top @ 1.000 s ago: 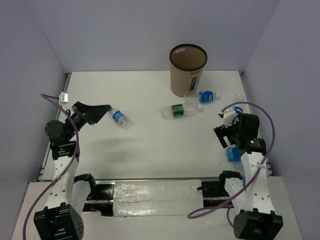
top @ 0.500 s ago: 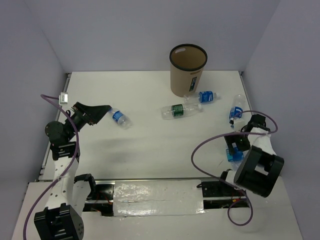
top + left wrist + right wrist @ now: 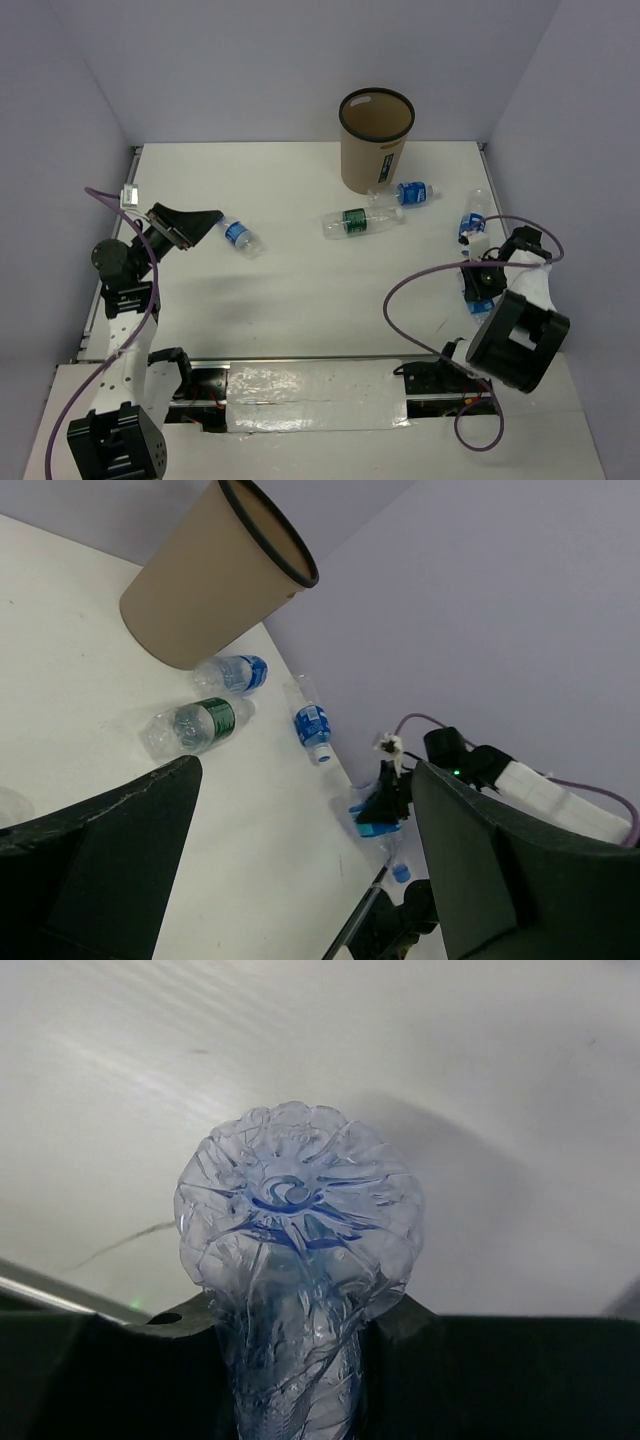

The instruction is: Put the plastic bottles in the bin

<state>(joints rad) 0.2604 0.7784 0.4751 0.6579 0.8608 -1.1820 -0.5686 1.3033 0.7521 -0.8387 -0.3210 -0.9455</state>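
Note:
The tan bin [image 3: 376, 140] stands upright at the back of the table. My right gripper [image 3: 481, 284] is shut on a clear plastic bottle [image 3: 298, 1220] with a blue label, near the table's right edge. In the right wrist view the bottle's crumpled base points at the camera, squeezed between both fingers. My left gripper [image 3: 196, 224] is open and empty, just left of another blue-label bottle [image 3: 238, 235]. A green-label bottle [image 3: 362, 220] lies in front of the bin. One blue-label bottle [image 3: 412, 193] lies by the bin's base, another [image 3: 472, 222] near the right wall.
Purple-grey walls close the table [image 3: 300, 290] on the left, back and right. A purple cable [image 3: 420, 290] loops from the right arm over the table's right side. A metal rail [image 3: 300, 385] runs along the near edge between the arm bases.
The right arm has swung round and down onto the bottle at the right edge, and its jaws have shut on it. The left arm has hardly moved.

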